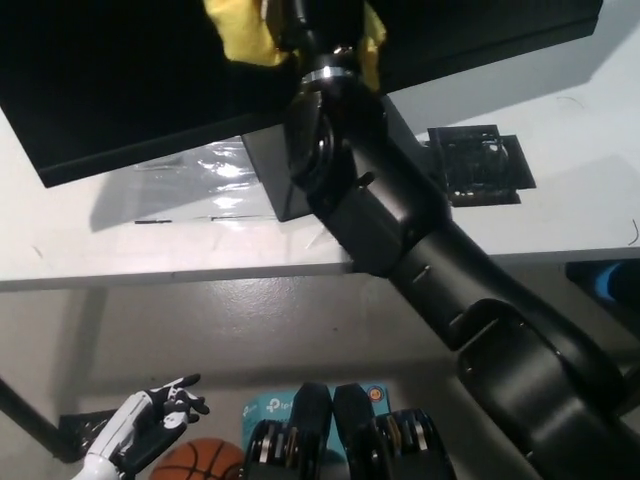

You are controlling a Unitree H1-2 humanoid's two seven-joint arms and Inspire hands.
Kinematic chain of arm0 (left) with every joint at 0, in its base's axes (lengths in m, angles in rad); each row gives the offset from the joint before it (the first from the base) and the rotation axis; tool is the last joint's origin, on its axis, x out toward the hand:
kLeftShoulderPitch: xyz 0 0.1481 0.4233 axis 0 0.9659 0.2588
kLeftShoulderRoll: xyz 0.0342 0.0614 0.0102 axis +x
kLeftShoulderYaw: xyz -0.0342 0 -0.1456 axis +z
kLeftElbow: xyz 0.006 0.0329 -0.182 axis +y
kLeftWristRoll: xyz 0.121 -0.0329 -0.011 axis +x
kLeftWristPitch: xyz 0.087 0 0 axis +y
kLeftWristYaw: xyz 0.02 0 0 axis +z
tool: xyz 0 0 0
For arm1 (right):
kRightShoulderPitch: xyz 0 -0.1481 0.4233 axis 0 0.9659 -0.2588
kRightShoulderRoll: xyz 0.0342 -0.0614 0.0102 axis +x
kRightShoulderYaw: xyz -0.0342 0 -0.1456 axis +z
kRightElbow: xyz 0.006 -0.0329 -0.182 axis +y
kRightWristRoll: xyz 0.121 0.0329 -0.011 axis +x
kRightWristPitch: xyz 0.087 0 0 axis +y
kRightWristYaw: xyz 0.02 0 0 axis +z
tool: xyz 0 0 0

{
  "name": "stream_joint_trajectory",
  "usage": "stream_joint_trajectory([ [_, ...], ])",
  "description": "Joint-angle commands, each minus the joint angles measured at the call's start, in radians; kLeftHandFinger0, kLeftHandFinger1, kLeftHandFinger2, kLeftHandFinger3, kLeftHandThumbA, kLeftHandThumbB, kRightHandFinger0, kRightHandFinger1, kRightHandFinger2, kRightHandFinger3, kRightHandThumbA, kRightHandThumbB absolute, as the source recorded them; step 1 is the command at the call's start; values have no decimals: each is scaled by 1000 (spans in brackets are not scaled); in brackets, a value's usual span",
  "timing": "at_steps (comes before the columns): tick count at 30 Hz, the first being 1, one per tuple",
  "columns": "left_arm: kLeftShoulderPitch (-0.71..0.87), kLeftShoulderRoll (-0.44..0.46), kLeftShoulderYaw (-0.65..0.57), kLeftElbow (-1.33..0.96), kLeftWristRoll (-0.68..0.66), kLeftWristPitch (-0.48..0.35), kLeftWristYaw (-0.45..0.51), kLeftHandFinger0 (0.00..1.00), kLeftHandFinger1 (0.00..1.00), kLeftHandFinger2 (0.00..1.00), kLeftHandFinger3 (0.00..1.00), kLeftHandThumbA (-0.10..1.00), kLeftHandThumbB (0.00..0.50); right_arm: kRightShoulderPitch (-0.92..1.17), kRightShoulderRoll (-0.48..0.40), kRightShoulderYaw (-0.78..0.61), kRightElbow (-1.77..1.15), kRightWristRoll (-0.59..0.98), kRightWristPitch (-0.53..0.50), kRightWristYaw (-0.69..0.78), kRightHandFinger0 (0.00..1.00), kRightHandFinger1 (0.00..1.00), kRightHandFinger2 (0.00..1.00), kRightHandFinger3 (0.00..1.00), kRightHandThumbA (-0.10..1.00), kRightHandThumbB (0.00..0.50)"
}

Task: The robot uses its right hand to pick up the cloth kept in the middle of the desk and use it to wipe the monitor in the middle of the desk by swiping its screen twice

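The soft, light yellow cloth (245,35) — bunched against the wide black flat monitor screen (120,80) at the picture's top, its long axis across the screen — looks limp and best held by a gathered fold, as the black right hand (315,25) apparently clutches it, while the white left hand (150,420) hangs open, low down.

Monitor (130,80) stands on worktop (560,200), screen filling picture's top, stand base (275,180) below it at centre. Cloth (240,35) lies against screen at top centre. Right robot hand (315,25) on cloth, arm running down to bottom right, crossing stand base and worktop front edge. Small grid-topped pad (478,165) on worktop right of arm. Left robot hand (150,420) low at bottom left, in front of worktop, above floor. Ball (195,462) on floor just right of it.
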Motion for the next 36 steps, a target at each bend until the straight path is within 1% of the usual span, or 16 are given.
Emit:
stream_joint_trajectory([
  [1, -5, 19, 0, -32, 3, -4, -13, 860, 867, 937, 1000, 315, 85, -91, 17, 12, -29, -26, -37, 22, 0, 0, 233, 204, -100, 48],
  [3, -3, 17, 1, -28, 2, -9, -12, 869, 873, 934, 1000, 299, 83, -81, -2, 12, -35, -25, -50, 32, 0, 0, 235, 164, -100, 33],
  [5, -4, 17, 1, -21, 1, -19, -14, 872, 872, 933, 1000, 296, 94, -69, -32, 20, -49, -34, -53, 56, 0, 0, 269, 296, -100, 24],
  [10, 3, 20, -6, -32, 12, -16, -11, 894, 891, 956, 1000, 298, 66, -39, -108, 46, -77, -56, -84, 66, 0, 0, 307, 378, -100, 73],
  [12, 5, 20, -4, -34, 6, -16, -13, 893, 888, 952, 1000, 288, 65, -28, -143, 55, -82, -65, -90, 70, 0, 0, 323, 453, -100, 12],
  [13, 3, 20, -3, -24, 6, -27, -14, 882, 880, 944, 1000, 284, 64, -19, -182, 55, -87, -67, -92, 84, 0, 0, 352, 523, -100, 52],
  [14, 2, 20, -3, -23, 6, -26, -13, 881, 876, 940, 1000, 284, 69, -19, -193, 57, -84, -70, -97, 82, 0, 0, 355, 470, -100, 79],
  [18, 9, 19, -2, -28, 3, -22, -14, 891, 868, 929, 1000, 286, 67, -9, -239, 51, -81, -63, -131, 88, 0, 0, 400, 556, -100, 93],
  [19, 11, 17, 0, -33, 3, -21, -11, 881, 853, 908, 1000, 245, 48, 2, -287, 41, -81, -60, -147, 92, 0, 109, 536, 641, -100, 35],
  [22, 19, 18, 6, -29, -4, -25, -12, 877, 851, 907, 1000, 272, 64, 13, -312, 39, -92, -62, -141, 116, 0, 208, 616, 733, -100, 28],
  [25, 23, 19, 6, -23, 1, -27, -9, 873, 851, 891, 1000, 302, 71, 37, -350, 32, -109, -65, -136, 124, 0, 127, 493, 605, -100, 94],
  [26, 24, 20, 5, -26, 5, -22, -8, 878, 856, 894, 1000, 309, 82, 47, -370, 36, -106, -77, -131, 120, 0, 122, 489, 571, -100, 50],
  [30, 24, 24, 4, -24, 3, -36, -14, 871, 857, 910, 1000, 321, 74, 65, -391, 21, -111, -74, -126, 111, 0, 117, 463, 430, -100, 66],
  [32, 24, 26, 3, -24, 6, -36, -14, 858, 857, 914, 1000, 337, 77, 82, -403, -2, -102, -57, -194, 56, 0, 16, 346, 324, -100, 55],
  [34, 20, 24, 3, -18, 5, -38, -13, 865, 861, 920, 1000, 321, 74, 81, -410, -7, -96, -64, -184, 69, 0, 7, 355, 255, -100, 27],
  [36, 20, 25, 3, -20, 6, -36, -13, 869, 858, 919, 1000, 322, 80, 81, -412, -6, -95, -72, -162, 82, 0, 39, 412, 322, -100, 44],
])
